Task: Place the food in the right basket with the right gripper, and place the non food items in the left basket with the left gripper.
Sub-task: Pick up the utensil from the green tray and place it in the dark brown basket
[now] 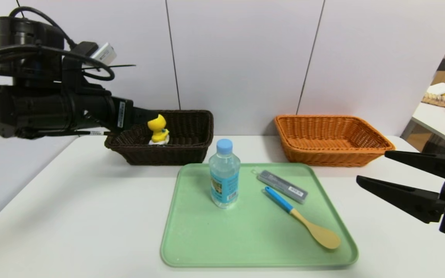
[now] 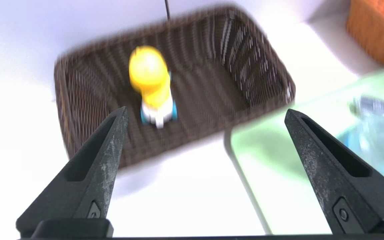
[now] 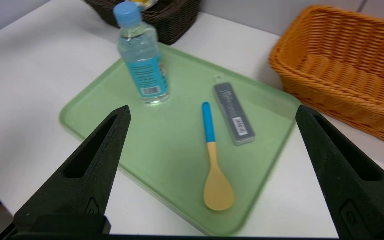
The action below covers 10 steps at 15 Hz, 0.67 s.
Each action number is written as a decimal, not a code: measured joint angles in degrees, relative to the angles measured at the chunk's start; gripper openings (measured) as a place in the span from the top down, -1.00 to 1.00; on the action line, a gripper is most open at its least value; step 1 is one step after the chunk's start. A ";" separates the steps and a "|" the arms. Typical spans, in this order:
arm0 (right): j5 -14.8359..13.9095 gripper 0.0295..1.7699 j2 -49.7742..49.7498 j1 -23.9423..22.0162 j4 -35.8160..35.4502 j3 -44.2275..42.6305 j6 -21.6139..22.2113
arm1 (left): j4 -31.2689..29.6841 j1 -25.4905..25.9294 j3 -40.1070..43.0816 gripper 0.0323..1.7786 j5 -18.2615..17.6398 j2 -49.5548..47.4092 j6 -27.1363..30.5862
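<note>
Left end effector [image 2: 205, 113] released, empty; yellow duck toy on wheeled base [image 2: 152, 85] sits ahead of it inside dark brown wicker basket [image 2: 245, 66], sorted as non-food. Right end effector [image 3: 212, 110] released; blue-handled wooden spoon [image 3: 142, 63] ahead on green tray [image 3: 112, 90], likely next.

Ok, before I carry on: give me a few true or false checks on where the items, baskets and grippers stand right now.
1. The duck toy stands in the dark basket. True.
2. The bottle lies on its side. False: it stands upright on the green tray.
3. The orange basket holds the spoon. False: the spoon lies on the tray beside the grey case.
4. The left gripper is open and holds nothing. True.
5. The right gripper grips the bottle. False: it is open, clear of everything.
</note>
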 joint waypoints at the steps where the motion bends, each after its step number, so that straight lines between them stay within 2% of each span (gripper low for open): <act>1: 0.02 -0.93 1.68 1.66 -1.93 0.17 -0.04 | -0.17 -0.91 4.02 -0.87 1.78 -2.60 -0.56; 3: 0.13 -0.93 5.71 4.47 -6.91 1.08 -0.01 | -1.82 -2.47 11.82 -0.88 4.22 -7.31 -2.04; 5: 0.22 -0.93 10.56 6.64 -12.54 2.55 0.02 | -5.27 -3.15 18.26 -0.88 5.00 -10.18 -2.68; 8: 0.17 -0.93 19.66 8.80 -24.00 5.24 -0.01 | -13.23 -3.50 24.06 -0.89 6.24 -11.17 -2.73; 10: -0.39 -0.93 26.25 10.42 -33.10 6.29 -0.09 | -15.37 -3.52 25.99 -0.90 8.00 -11.20 -3.00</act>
